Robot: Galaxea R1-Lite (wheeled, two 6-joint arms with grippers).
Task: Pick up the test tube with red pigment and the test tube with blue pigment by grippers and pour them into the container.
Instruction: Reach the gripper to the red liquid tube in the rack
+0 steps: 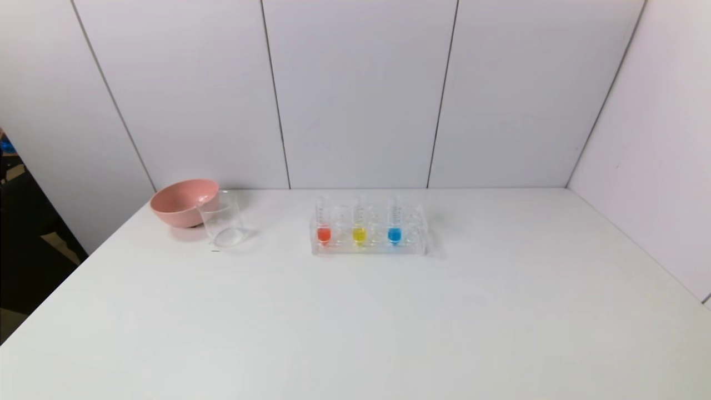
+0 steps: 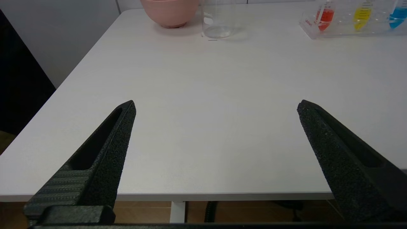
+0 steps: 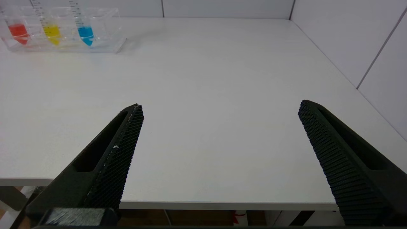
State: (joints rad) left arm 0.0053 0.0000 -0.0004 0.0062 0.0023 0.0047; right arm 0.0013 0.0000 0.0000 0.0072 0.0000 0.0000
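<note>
The test tube with red pigment (image 1: 324, 225) stands upright at the left end of a clear rack (image 1: 369, 248) in mid-table. The test tube with blue pigment (image 1: 394, 225) stands toward the rack's right. Left of the rack sits the container (image 1: 222, 219), an empty clear glass beaker. Both tubes also show in the wrist views, red (image 2: 324, 14) (image 3: 18, 31) and blue (image 2: 399, 16) (image 3: 85, 33). My left gripper (image 2: 216, 106) and right gripper (image 3: 221, 108) hang wide open over the table's near edge, far from the rack, nothing between their fingers. Neither arm shows in the head view.
A yellow-liquid tube (image 1: 359, 225) stands between the red and blue ones. A pink bowl (image 1: 183, 203) sits just behind and left of the beaker, close against it. White wall panels (image 1: 361, 89) close the table's back and right side.
</note>
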